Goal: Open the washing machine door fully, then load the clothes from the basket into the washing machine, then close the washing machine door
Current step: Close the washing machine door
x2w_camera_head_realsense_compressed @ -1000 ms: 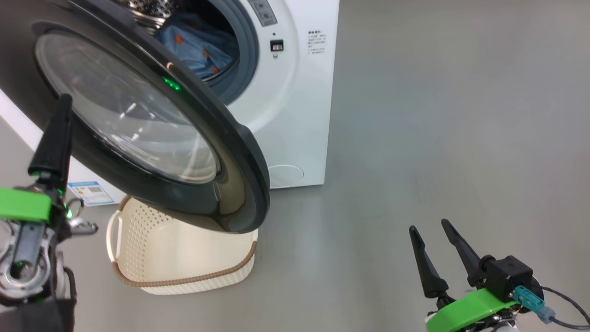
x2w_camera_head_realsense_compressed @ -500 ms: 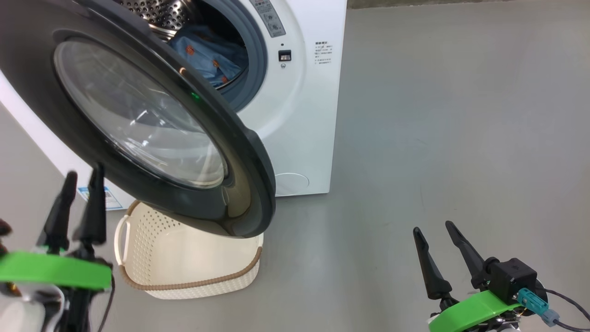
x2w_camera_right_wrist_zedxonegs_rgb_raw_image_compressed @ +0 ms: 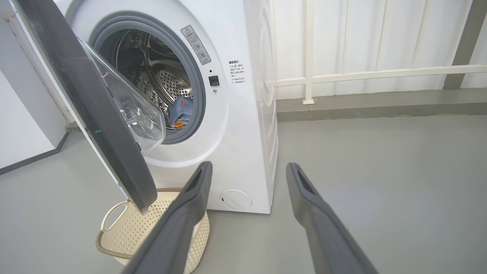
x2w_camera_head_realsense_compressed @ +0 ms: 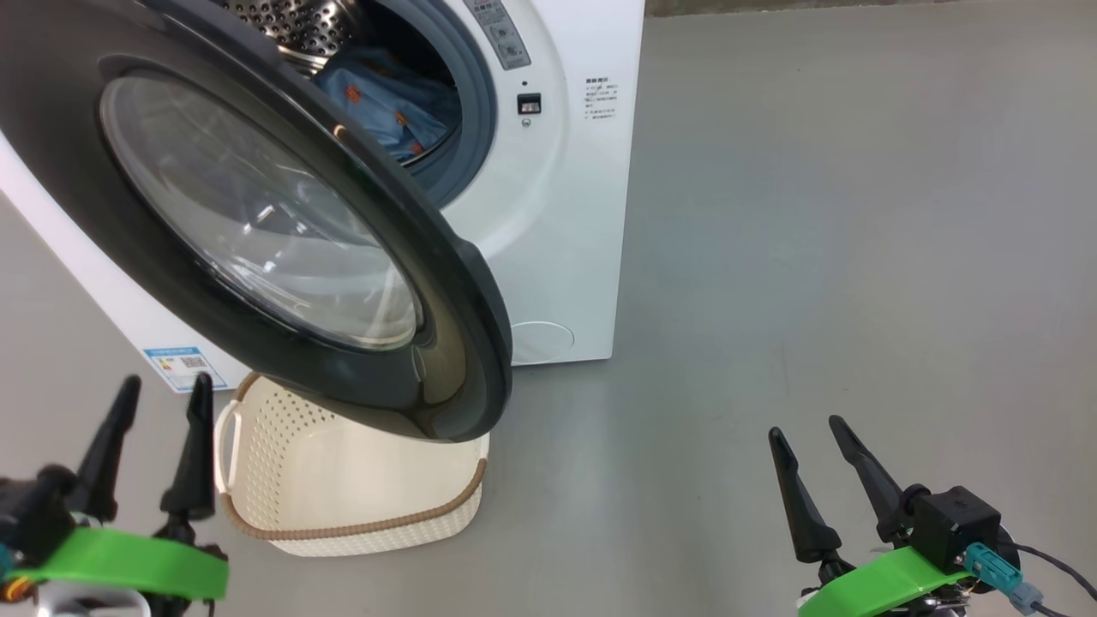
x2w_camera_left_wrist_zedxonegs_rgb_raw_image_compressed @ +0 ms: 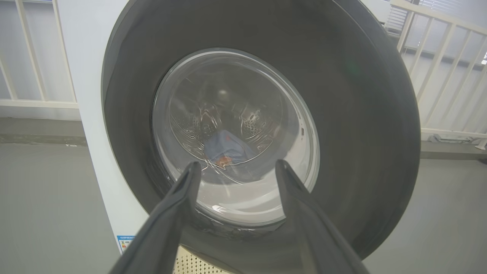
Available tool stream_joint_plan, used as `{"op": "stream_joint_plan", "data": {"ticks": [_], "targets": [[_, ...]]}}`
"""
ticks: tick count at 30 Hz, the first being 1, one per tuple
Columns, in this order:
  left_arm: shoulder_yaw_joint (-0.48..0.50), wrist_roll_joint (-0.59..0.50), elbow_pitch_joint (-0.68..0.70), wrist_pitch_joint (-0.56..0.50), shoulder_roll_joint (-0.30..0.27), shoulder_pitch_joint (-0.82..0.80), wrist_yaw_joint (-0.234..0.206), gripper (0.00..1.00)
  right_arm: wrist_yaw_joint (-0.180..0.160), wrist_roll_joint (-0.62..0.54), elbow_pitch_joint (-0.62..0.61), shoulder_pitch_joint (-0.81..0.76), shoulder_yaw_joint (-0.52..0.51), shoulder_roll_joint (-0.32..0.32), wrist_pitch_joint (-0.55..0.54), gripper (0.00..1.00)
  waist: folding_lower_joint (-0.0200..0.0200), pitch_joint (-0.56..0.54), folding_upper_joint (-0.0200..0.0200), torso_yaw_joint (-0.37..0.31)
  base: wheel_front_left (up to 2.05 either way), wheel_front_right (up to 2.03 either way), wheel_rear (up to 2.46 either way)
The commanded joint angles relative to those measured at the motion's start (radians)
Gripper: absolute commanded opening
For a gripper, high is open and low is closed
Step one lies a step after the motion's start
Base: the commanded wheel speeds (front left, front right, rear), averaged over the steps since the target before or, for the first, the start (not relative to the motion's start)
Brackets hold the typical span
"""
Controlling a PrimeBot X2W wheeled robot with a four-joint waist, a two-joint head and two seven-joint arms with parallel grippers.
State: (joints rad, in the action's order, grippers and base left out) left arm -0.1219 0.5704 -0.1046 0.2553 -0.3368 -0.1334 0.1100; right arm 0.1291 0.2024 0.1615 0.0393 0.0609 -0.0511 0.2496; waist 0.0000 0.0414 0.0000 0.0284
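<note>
A grey floor (x2w_camera_head_realsense_compressed: 814, 214) is bounded by a white railing (x2w_camera_right_wrist_zedxonegs_rgb_raw_image_compressed: 307, 49) behind the washing machine (x2w_camera_head_realsense_compressed: 566, 214). The washing machine door (x2w_camera_head_realsense_compressed: 446, 283) is swung open above the basket (x2w_camera_head_realsense_compressed: 343, 480), set on the floor at the machine's front. The clothes (x2w_camera_head_realsense_compressed: 386, 103) are seen inside the machine. The left gripper (x2w_camera_head_realsense_compressed: 165, 386) and right gripper (x2w_camera_head_realsense_compressed: 806, 427) are held spread, empty.

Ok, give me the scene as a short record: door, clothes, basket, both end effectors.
washing machine door: partly open, hanging over the basket
clothes: blue fabric inside the washing machine
basket: on the floor under the door, visible part empty
left end effector: open, empty, clear of the door
right end effector: open, empty
</note>
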Motion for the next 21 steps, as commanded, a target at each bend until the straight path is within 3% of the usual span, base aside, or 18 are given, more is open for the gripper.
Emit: {"op": "stream_joint_plan", "data": {"ticks": [1, 6, 21], "targets": [[0.046, -0.022, 0.025, 0.006, -0.028, -0.016, -0.003, 1.00, 0.002, 0.010, -0.027, 0.009, 0.027, 0.001, 0.012, 1.00, 0.0000, 0.000, 0.0000, 0.000, 0.00, 0.00, 0.00], [0.090, -0.123, 0.030, 0.006, 0.013, 0.036, 0.000, 1.00, 0.002, 0.012, -0.032, 0.005, 0.023, 0.001, 0.012, 1.00, 0.0000, 0.001, 0.0000, -0.002, 0.00, 0.00, 0.00], [0.176, -0.274, 0.078, 0.006, 0.099, 0.157, 0.007, 1.00, 0.002, 0.015, -0.042, -0.005, 0.016, 0.001, 0.012, 1.00, 0.0000, -0.007, 0.0000, -0.009, 0.00, 0.00, 0.00]]}}
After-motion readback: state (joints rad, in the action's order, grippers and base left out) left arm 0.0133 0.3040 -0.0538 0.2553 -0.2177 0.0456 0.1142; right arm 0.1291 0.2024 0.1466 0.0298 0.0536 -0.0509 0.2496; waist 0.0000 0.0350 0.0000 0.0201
